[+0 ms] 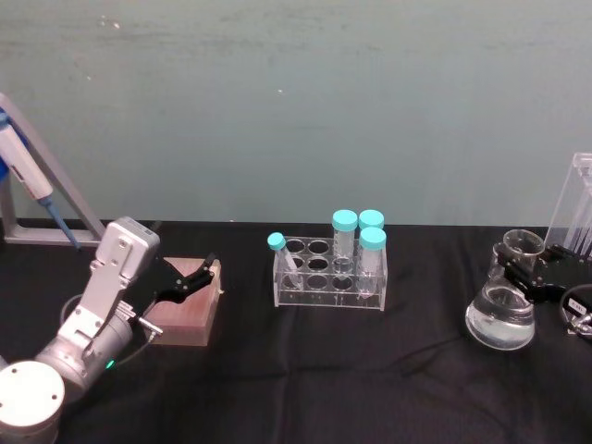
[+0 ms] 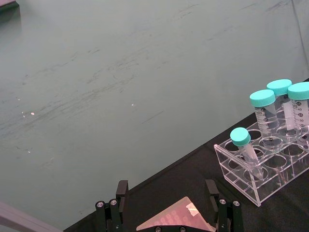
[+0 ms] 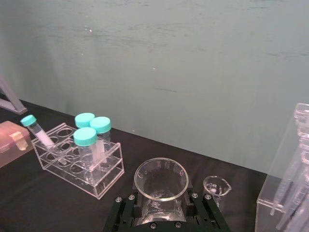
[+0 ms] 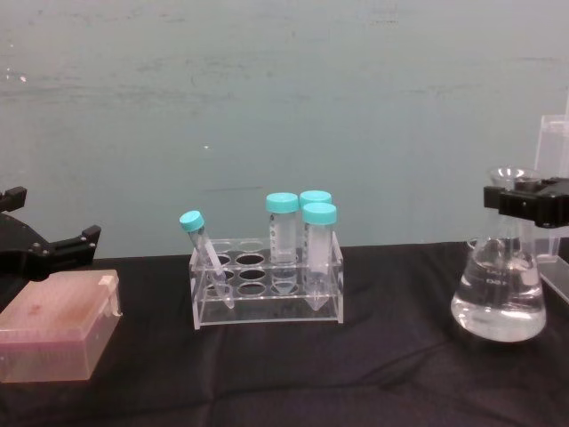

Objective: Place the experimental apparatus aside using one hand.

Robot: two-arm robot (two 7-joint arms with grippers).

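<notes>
At the right of the black-clothed tabletop [image 1: 305,370], the clear conical flask [image 1: 500,314] is gripped at its neck by the right tool [image 1: 518,265], closed on the glass. A small beaker [image 3: 217,186] is seen just behind it, and the tall acrylic pipette rack [image 1: 575,215] farther right. At the centre a low tube rack [image 1: 329,275] with teal caps is set. At the left, the left tool [image 1: 190,278] is spread wide over a pink box [image 4: 55,336]. A dull green wall [image 1: 296,102] is seen behind.
</notes>
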